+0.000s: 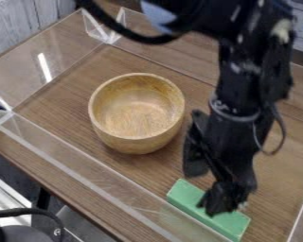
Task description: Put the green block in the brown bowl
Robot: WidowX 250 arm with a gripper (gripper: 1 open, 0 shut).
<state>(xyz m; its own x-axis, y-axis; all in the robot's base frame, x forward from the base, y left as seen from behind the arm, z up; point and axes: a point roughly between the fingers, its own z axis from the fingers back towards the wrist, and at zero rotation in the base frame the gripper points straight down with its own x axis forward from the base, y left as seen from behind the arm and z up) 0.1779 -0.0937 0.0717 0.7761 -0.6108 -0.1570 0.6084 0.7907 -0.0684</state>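
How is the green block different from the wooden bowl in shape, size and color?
The green block is flat and rectangular; the wooden bowl is round and hollow. The block is mint green and much smaller; the bowl is light tan. The open gripper partly covers the block, while the bowl shows whole. Both rest on the brown table.

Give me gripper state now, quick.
Gripper: open, holding nothing, fingers pointing down over the green block.
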